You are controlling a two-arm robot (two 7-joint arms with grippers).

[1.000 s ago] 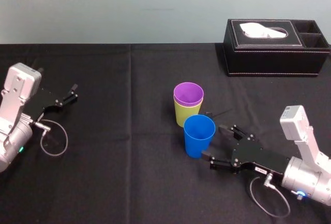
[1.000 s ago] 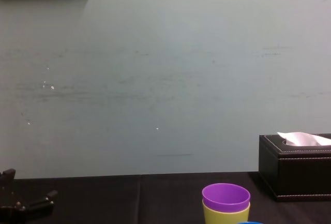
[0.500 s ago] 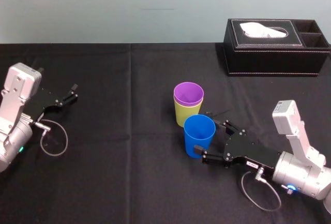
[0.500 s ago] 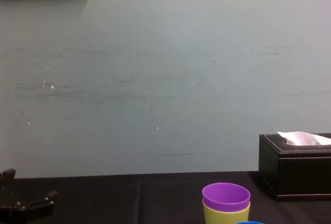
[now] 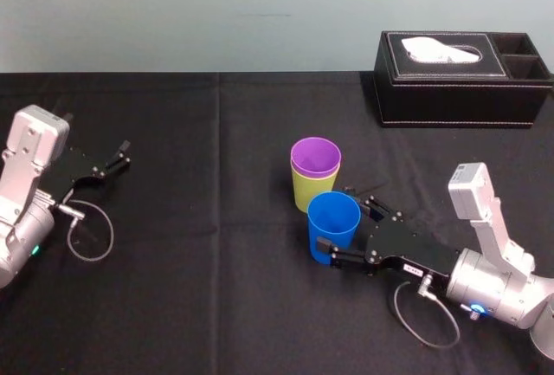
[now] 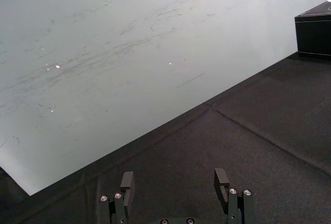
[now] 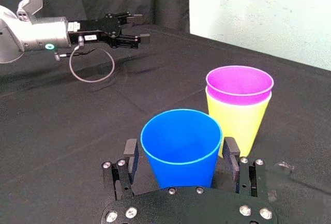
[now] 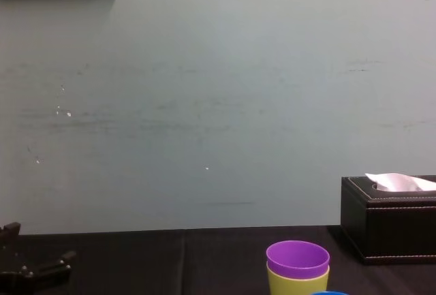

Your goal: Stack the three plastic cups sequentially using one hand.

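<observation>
— Three cups: where does each one stand?
— The purple cup [image 5: 315, 157] sits nested inside the yellow-green cup [image 5: 309, 193] near the middle of the black table [image 5: 216, 288]. The blue cup [image 5: 333, 222] stands upright just in front of that pair.
— And the right gripper [image 7: 181, 154]?
— Low at the blue cup, fingers spread, one on each side of its wall. I cannot tell whether they touch it.
— The left gripper [image 5: 124, 155]?
— Parked at the table's left, fingers apart, holding nothing.
</observation>
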